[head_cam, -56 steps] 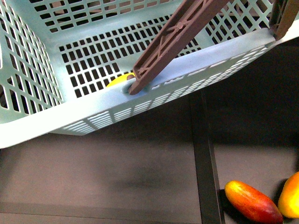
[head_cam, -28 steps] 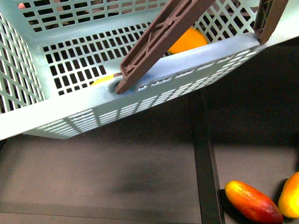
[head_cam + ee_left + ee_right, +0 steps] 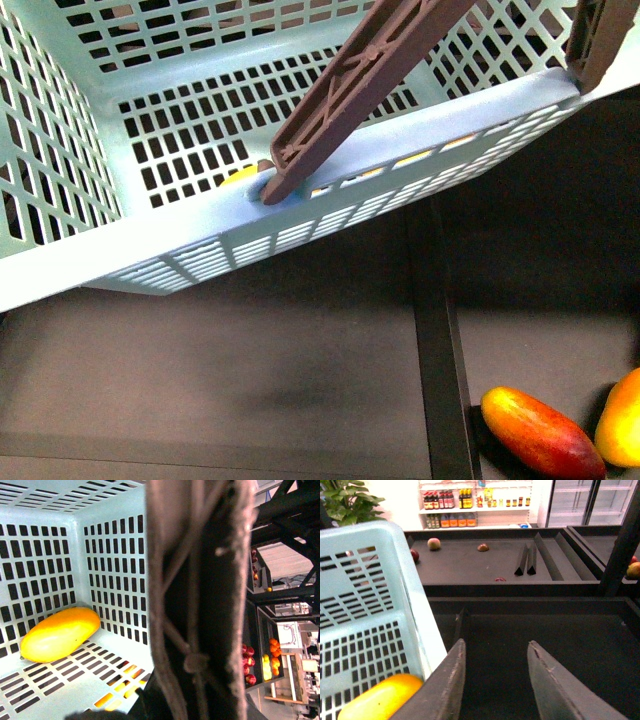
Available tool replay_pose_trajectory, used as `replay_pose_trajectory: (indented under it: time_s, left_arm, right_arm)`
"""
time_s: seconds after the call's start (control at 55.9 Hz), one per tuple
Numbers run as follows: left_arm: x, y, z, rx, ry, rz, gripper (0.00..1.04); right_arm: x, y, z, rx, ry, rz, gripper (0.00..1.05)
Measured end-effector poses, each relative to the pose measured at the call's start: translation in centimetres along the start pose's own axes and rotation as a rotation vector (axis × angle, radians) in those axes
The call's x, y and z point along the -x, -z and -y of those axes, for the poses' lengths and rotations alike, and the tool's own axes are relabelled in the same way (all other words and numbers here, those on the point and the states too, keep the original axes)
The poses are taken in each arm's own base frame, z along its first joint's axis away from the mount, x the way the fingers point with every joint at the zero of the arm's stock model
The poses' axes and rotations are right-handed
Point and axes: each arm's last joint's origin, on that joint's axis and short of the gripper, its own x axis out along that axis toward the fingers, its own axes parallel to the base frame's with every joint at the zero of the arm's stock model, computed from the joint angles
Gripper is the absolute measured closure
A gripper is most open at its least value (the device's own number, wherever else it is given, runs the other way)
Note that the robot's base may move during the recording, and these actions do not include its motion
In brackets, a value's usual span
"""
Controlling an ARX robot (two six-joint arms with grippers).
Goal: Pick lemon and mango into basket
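The light teal basket [image 3: 150, 235] hangs tilted and fills the upper front view. My left gripper is shut on its brown ribbed handle [image 3: 200, 580], which hides the fingers in the left wrist view. A deep yellow-orange mango [image 3: 60, 633] lies inside, in a corner of the slotted floor, and the mango [image 3: 380, 700] also shows against the basket wall [image 3: 420, 610]. A yellow sliver behind the near rim by the handle pivot looks like the lemon [image 3: 240, 178]. My right gripper [image 3: 496, 645] is open beside the basket, with nothing between its fingers.
An elongated red-orange mango [image 3: 540, 432] and a yellow-orange fruit [image 3: 622, 418] lie on the dark shelf at lower right. A black divider bar [image 3: 440, 340] runs down the shelf. Further dark shelves [image 3: 485, 555] with scattered fruit stand behind.
The basket swung: it sat slightly further left half a second ago, showing an orange fruit above the near rim. It is now slightly further right and that fruit is only glints through the wall slots.
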Motion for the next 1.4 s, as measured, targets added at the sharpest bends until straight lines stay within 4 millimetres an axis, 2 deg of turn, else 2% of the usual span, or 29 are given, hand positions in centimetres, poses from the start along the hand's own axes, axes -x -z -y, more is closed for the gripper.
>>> replay_pose_trajectory:
  time_s: [0.072, 0.107, 0.286, 0.895, 1.396]
  left_arm:
    - [0.0, 0.0, 0.0, -0.002, -0.004, 0.006, 1.01]
    - [0.0, 0.0, 0.0, -0.003, -0.004, 0.006, 1.01]
    - [0.0, 0.0, 0.0, -0.001, -0.002, 0.003, 1.01]
    - [0.0, 0.0, 0.0, -0.001, -0.002, 0.003, 1.01]
    - [0.0, 0.0, 0.0, -0.001, -0.002, 0.003, 1.01]
  right_arm:
    - [1.0, 0.9, 0.4, 0.001, 0.001, 0.008, 0.98]
    - [1.4, 1.3, 0.6, 0.006, 0.001, 0.005, 1.03]
    - [3.1, 3.0, 1.9, 0.005, 0.007, 0.007, 1.03]
    - [6.3, 5.6, 1.9, 0.005, 0.003, 0.021, 1.03]
    - [7.6, 5.5, 1.9, 0.005, 0.002, 0.033, 1.03]
